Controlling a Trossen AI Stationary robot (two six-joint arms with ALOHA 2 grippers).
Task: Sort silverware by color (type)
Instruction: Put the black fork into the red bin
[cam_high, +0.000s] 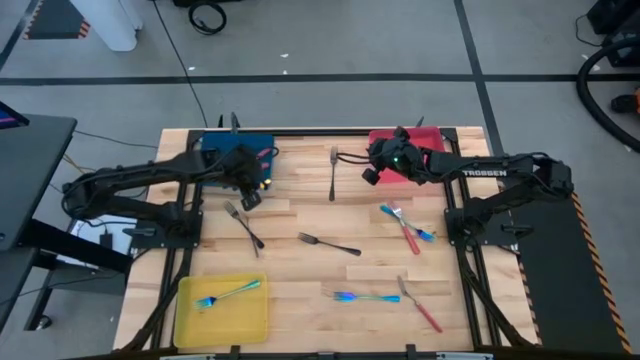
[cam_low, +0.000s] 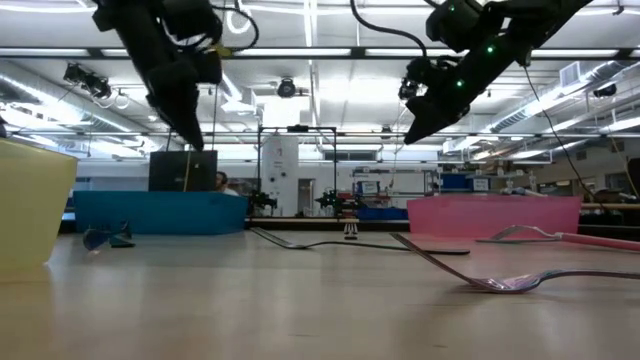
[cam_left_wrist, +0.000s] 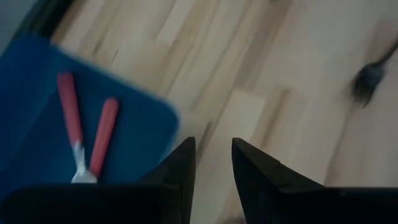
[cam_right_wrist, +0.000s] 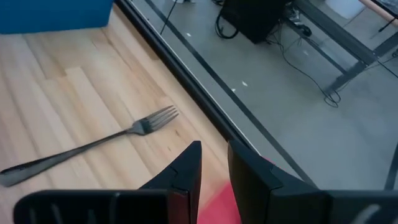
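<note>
Wooden tabletop (cam_high: 300, 215) carries scattered silverware. Left end effector (cam_high: 250, 193) hovers by blue tray (cam_high: 222, 150) corner, fingers slightly parted, empty; two red-handled forks (cam_left_wrist: 87, 134) inside tray. Right end effector (cam_high: 371, 172) raised beside red tray (cam_high: 432, 138), narrowly parted, empty; dark fork (cam_high: 333, 172) between arms.

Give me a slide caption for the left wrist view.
Left gripper above the table beside the blue tray, which holds two red-handled utensils.

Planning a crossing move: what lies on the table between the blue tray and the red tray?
In the high view, one dark grey fork lies on bare wood between the blue tray and the red tray.
</note>
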